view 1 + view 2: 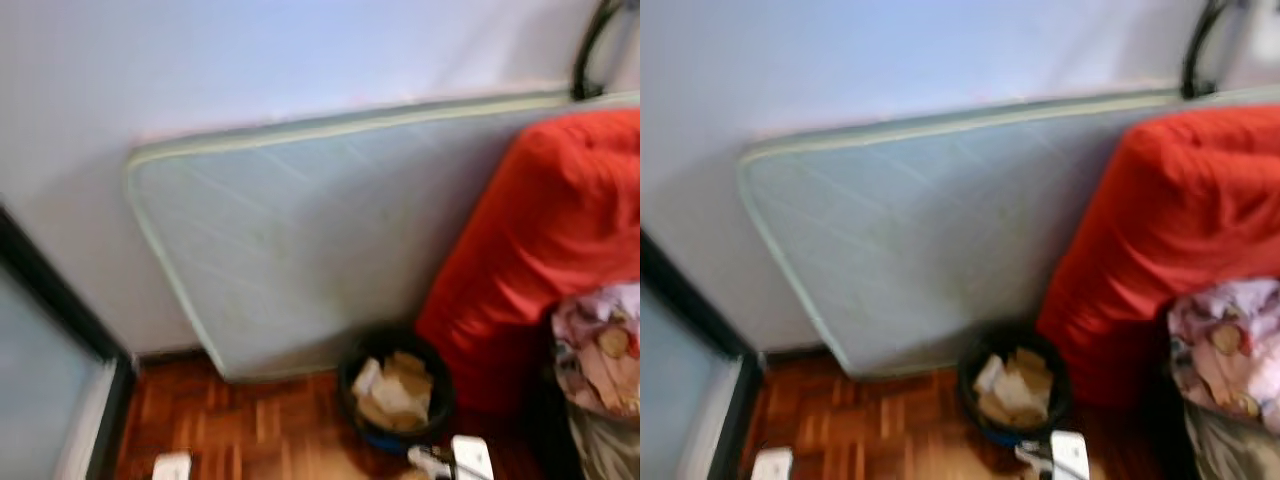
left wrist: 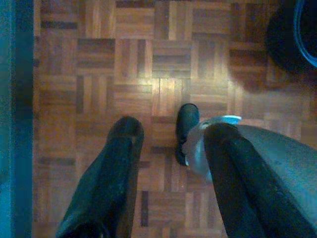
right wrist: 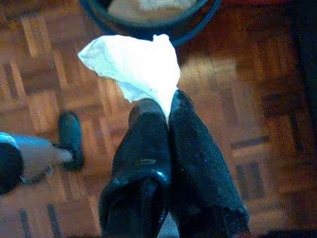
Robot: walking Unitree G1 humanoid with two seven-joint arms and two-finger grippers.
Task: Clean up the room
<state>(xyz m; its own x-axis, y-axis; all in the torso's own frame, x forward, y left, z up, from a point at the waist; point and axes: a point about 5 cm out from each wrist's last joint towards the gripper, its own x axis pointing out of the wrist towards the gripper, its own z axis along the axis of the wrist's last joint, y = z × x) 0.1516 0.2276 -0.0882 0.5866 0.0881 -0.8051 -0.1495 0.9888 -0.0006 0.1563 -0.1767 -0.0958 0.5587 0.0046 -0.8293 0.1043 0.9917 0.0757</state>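
Right gripper (image 3: 166, 106) has its jaws pressed together on a crumpled white tissue (image 3: 133, 67), and the tissue hangs over the parquet floor (image 3: 237, 99) just short of the bin's dark rim at the top of the right wrist frame. In the head views, blurred, that black waste bin (image 1: 396, 390) sits low and right of centre, stuffed with brownish paper scraps (image 1: 395, 392). Behind it a pale blue mattress (image 1: 330, 230) leans on its long edge against the white wall (image 1: 250, 50), and a big red cushion (image 1: 550, 240) slumps against the mattress at the right. A bundle of patterned cloth (image 1: 600, 350) lies at the right edge. Left gripper (image 2: 171, 131) hangs with jaws spread wide over bare parquet, a dark shoe (image 2: 186, 130) visible between them. A dark-framed glass door (image 1: 50, 340) runs down the left edge.
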